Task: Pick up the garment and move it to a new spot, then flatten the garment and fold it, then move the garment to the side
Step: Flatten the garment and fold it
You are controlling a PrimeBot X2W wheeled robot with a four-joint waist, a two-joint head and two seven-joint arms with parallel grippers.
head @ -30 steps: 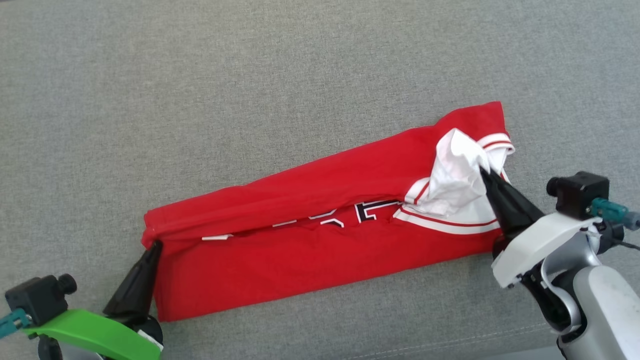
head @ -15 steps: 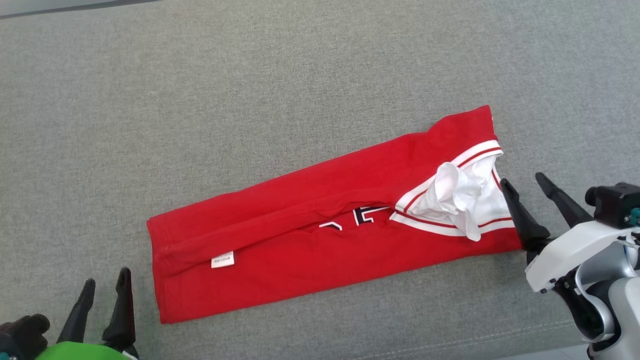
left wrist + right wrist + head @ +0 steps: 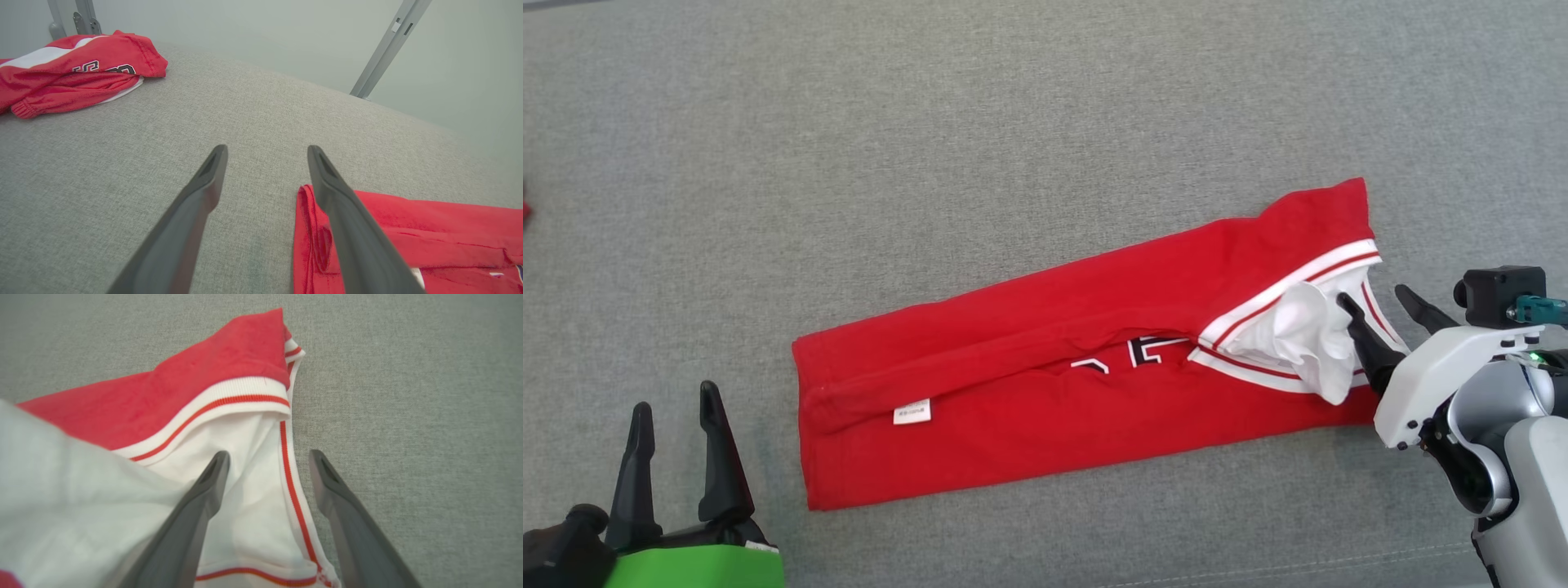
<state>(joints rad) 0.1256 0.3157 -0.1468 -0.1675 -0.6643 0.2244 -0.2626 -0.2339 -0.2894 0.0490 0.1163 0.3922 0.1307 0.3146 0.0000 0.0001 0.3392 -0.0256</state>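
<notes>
The red garment lies folded into a long strip slanting across the grey cloth surface, with white red-striped trim and a bunched white part at its right end. My left gripper stands open just left of the garment's left end, touching nothing. In the left wrist view the left gripper has that red edge beside its right finger. My right gripper is open at the right end. In the right wrist view the right gripper straddles the striped trim, its left finger over white cloth.
A second red and white garment lies crumpled at the far end of the surface, by metal frame posts. A red sliver shows at the head view's left edge. Bare grey cloth surrounds the strip.
Both grippers have opened and let go of the garment's ends, then drawn back a little. The lifted white part has dropped onto the strip. The head camera has shifted.
</notes>
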